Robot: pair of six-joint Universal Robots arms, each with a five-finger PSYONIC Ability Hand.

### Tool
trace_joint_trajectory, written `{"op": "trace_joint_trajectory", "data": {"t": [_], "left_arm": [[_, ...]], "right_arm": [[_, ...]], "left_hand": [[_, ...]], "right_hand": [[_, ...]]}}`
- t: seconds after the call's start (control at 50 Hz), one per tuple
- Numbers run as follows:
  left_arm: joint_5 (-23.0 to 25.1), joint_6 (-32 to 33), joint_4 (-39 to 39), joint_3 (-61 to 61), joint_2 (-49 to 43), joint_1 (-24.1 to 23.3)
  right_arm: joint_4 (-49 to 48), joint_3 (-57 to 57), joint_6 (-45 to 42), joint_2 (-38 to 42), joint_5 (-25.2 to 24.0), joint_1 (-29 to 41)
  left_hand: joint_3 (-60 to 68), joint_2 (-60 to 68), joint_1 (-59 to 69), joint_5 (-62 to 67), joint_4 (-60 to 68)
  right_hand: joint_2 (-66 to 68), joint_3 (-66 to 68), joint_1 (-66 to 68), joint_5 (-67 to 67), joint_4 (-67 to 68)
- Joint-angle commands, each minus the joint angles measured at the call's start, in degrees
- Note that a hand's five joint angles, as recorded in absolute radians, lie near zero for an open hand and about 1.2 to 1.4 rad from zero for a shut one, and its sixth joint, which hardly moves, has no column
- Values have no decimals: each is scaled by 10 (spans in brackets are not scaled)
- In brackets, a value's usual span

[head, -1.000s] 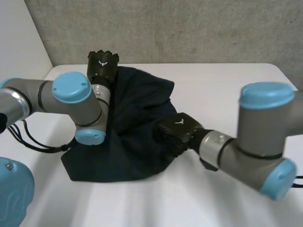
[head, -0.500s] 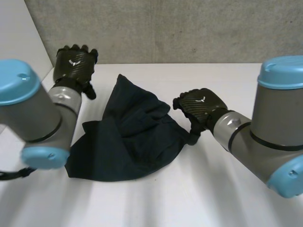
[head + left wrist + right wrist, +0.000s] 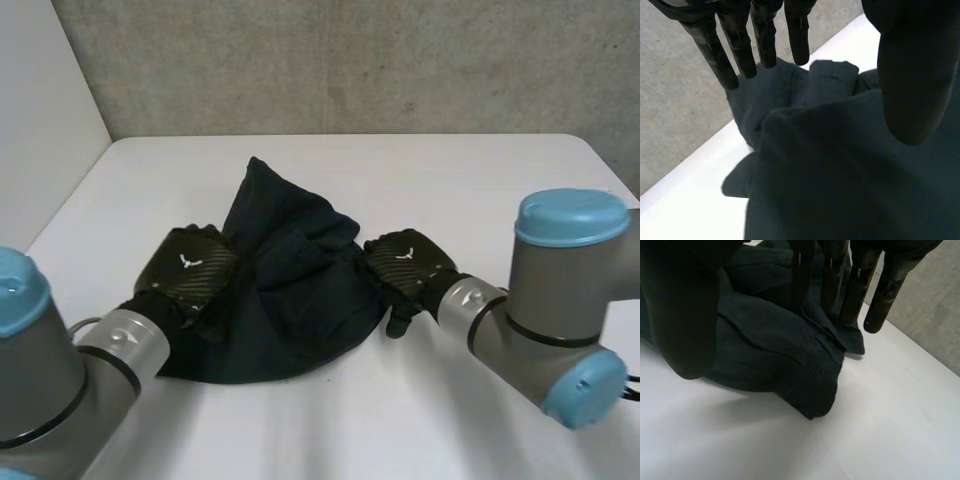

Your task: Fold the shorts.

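Head view: white desk [image 3: 480,180]; dark navy shorts [image 3: 290,300] heaped midway between its side edges; left hand [image 3: 188,272] on the heap's left side, right hand [image 3: 405,265] at its right, both spread wide, gripping nothing.

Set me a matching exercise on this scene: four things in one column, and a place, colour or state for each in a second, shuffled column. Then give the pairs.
Things:
1. left hand
2. shorts
3. table
4. right hand

Descriptions:
A. white, lying under the garment
B. fingers straight, at the garment's right side in the head view
C. dark blue, crumpled in a heap
D. fingers straight, over the garment's left side in the head view

Pairs: 1-D, 2-C, 3-A, 4-B
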Motion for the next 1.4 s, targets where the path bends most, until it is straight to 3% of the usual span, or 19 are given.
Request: {"op": "trace_joint_trajectory", "data": {"t": [0.02, 0.12, 0.2, 0.22, 0.26, 0.32, 0.42, 0.44, 0.56, 0.7, 0.76, 0.86, 1.02, 1.14, 1.28, 1.4], "left_arm": [[-13, 7, 16, 41, -84, -6], [-23, 35, 9, 79, -141, -8], [-30, 70, 11, 102, -169, -8], [-34, 75, 11, 107, -172, -9], [-48, 88, 12, 116, -173, -10], [-74, 91, 16, 130, -167, -18], [-107, 92, 15, 147, -146, -42], [-110, 92, 15, 150, -136, -46], [-115, 89, 15, 162, -50, -61], [-116, 89, 7, 182, 59, -61], [-118, 89, -2, 195, 100, -60], [-118, 89, -27, 227, 161, -57], [-119, 81, -55, 249, 179, -60], [-118, 38, -69, 234, 120, -58], [-118, -5, -84, 243, -46, -52], [-119, -2, -72, 327, -174, -41]], "right_arm": [[-5, -76, -7, 87, -3, 1], [-5, -108, -33, 121, 0, 3], [-7, -122, -61, 134, 1, 3], [-7, -123, -64, 136, 1, 3], [-8, -124, -69, 139, 0, 3], [-9, -129, -73, 146, -6, 3], [-8, -144, -72, 165, -6, 3], [-6, -151, -73, 167, -6, 3], [-11, -161, -62, 125, -4, -18], [-6, -169, -32, -30, 6, -40], [30, -190, -23, -99, 8, -48], [190, -274, -25, -188, -1, -64], [271, -330, -26, -213, 1, -67], [277, -314, -26, -192, 5, -56], [271, -299, -26, -87, 10, -24], [231, -326, -39, 26, 58, -22]], "left_hand": [[5, 8, 0, 16, 12], [19, 21, 14, 29, 25], [140, 142, 135, 150, 146], [188, 191, 183, 199, 195], [417, 419, 412, 427, 423], [597, 599, 592, 607, 603], [597, 600, 592, 608, 604], [597, 600, 592, 608, 604], [597, 600, 592, 608, 604], [597, 600, 592, 608, 604], [597, 600, 592, 608, 604], [597, 600, 592, 608, 604], [597, 600, 592, 608, 604], [597, 600, 592, 608, 604], [597, 600, 592, 608, 604], [597, 600, 592, 608, 604]], "right_hand": [[16, 16, 48, 32, 18], [26, 26, 58, 42, 28], [45, 45, 76, 61, 47], [60, 60, 92, 76, 62], [105, 105, 137, 121, 107], [214, 214, 246, 230, 216], [455, 455, 487, 471, 457], [551, 551, 583, 567, 553], [552, 552, 584, 568, 554], [552, 552, 584, 568, 554], [552, 552, 584, 568, 554], [552, 552, 584, 568, 554], [552, 552, 584, 568, 554], [552, 552, 584, 568, 554], [552, 552, 584, 568, 554], [552, 552, 584, 568, 554]]}}
